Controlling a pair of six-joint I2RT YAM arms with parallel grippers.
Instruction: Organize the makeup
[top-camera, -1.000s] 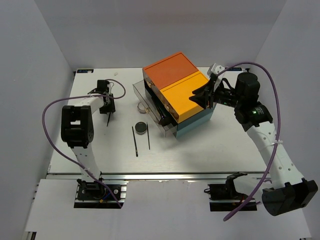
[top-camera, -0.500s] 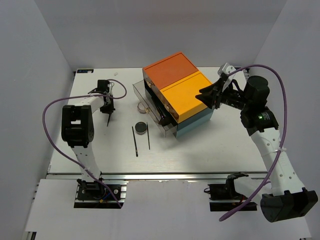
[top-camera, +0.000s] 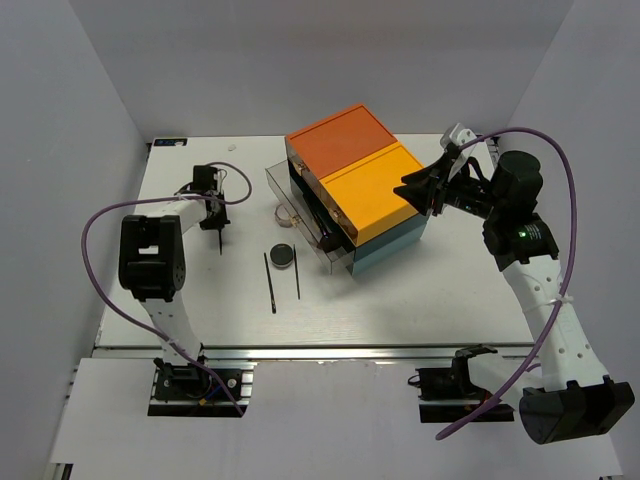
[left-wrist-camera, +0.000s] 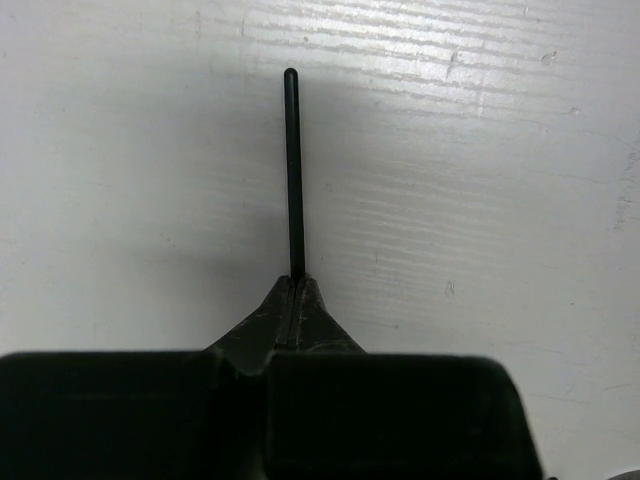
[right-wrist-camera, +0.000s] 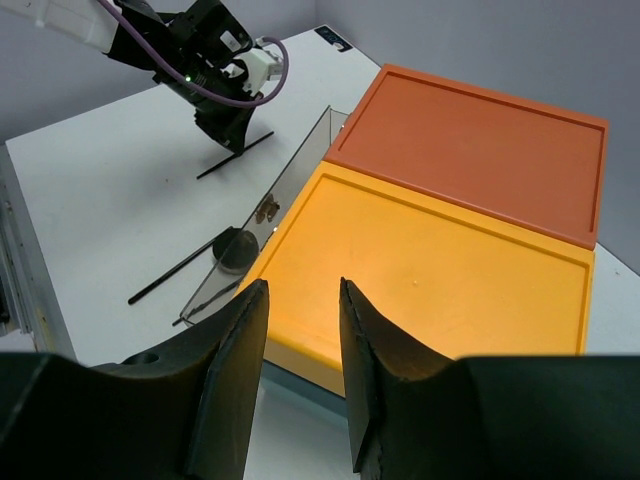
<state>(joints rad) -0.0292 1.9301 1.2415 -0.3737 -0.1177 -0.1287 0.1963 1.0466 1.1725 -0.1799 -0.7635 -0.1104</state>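
The left gripper (left-wrist-camera: 294, 285) is pinched tight on a thin black stick (left-wrist-camera: 293, 170). It's got it near the middle, and one end pokes straight out past the fingertips. From above, that puts the stick over the far-left part of the table (top-camera: 440, 290), long axis running roughly toward the near edge. Can't tell from here if the far tip touches the tabletop or sits just above it.

The pulled-out clear drawer (top-camera: 310, 240) of the drawer box (top-camera: 370, 190) is off to the stick's right with bare table in between, so the left arm is the obvious one to carry it over. I'd guess it has to swing the stick in line with the drawer's length so it doesn't snag a wall.

The black compact (top-camera: 284, 255) and two more sticks (top-camera: 270, 283) lie near the drawer's front, well apart from the held one. The right gripper (right-wrist-camera: 300, 288) hovers spread open, holding nothing, over the right edge of the box's yellow top.
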